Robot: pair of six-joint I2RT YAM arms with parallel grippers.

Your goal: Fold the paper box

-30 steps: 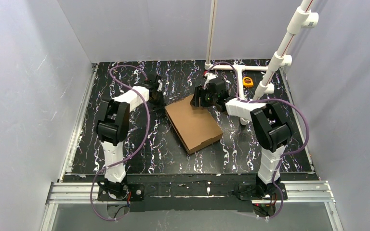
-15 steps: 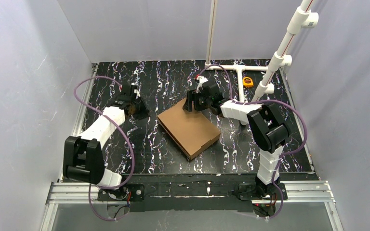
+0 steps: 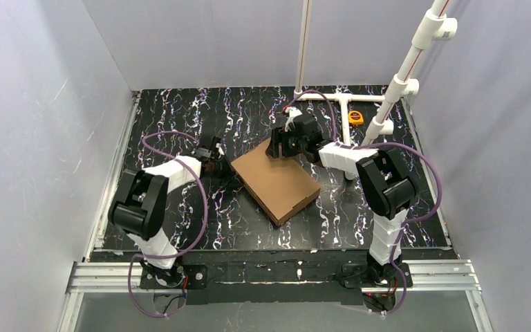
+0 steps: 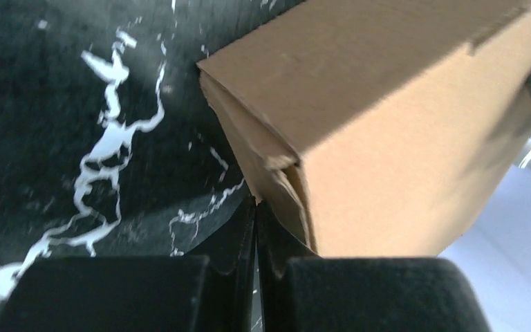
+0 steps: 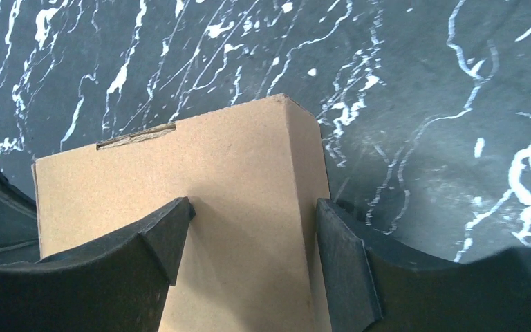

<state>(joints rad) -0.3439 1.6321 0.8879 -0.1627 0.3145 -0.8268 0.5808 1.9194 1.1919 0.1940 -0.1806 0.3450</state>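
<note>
Black, white-veined table [image 3: 180, 124] lay within grey walls. The paper box [image 3: 276, 178] sat closed and flat near the table's centre, turned at an angle. The left gripper [image 4: 256, 207] was clenched, its fingertips pressed together with nothing between them, just beside the box's left corner. The right gripper [image 5: 252, 214] stood over the far corner with its fingers spread wide above the lid. Contact with the lid could not be confirmed.
</note>
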